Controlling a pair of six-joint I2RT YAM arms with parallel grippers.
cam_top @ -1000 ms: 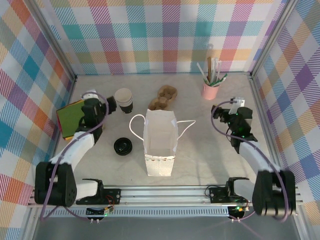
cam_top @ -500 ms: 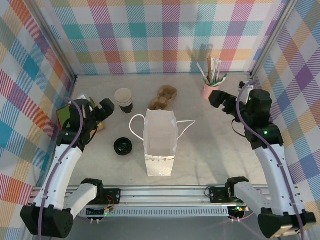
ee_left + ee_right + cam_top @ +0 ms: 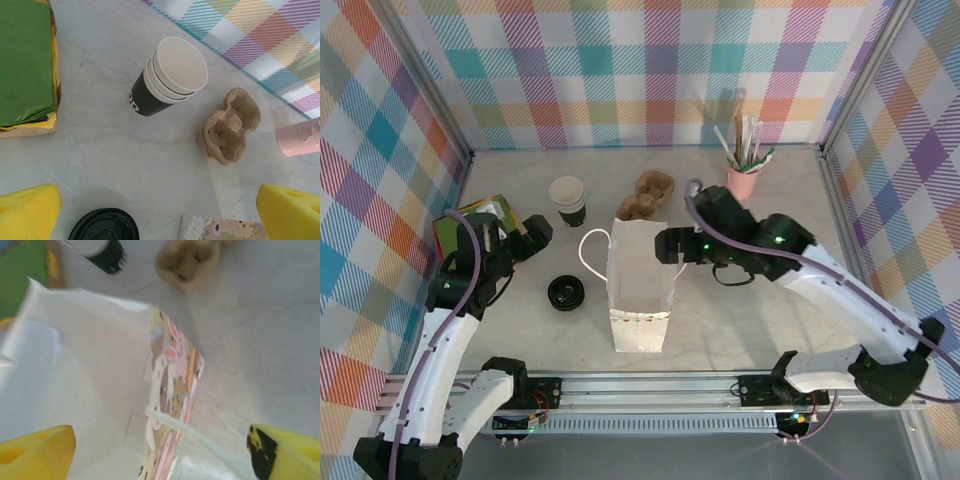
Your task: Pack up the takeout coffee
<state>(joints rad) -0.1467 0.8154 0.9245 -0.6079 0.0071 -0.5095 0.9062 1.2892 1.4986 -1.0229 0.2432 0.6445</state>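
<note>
Coffee (image 3: pixel 566 292) on table (image 3: pixel 740 300), near spread left claw (image 3: pixel 533 233), not touching

We can read very little here. In the left wrist view, the dark side of the stack of paper cups (image 3: pixel 146 100) bears white letters near its lower edge. We make out two round letters, something like "OD". The rest turns away around the cup, so we cannot give the whole word.

The paper bag (image 3: pixel 227 231) carries a printed pattern of small cartoon animals, and we find no words in it. In the right wrist view this same print is too blurred to read.
</note>
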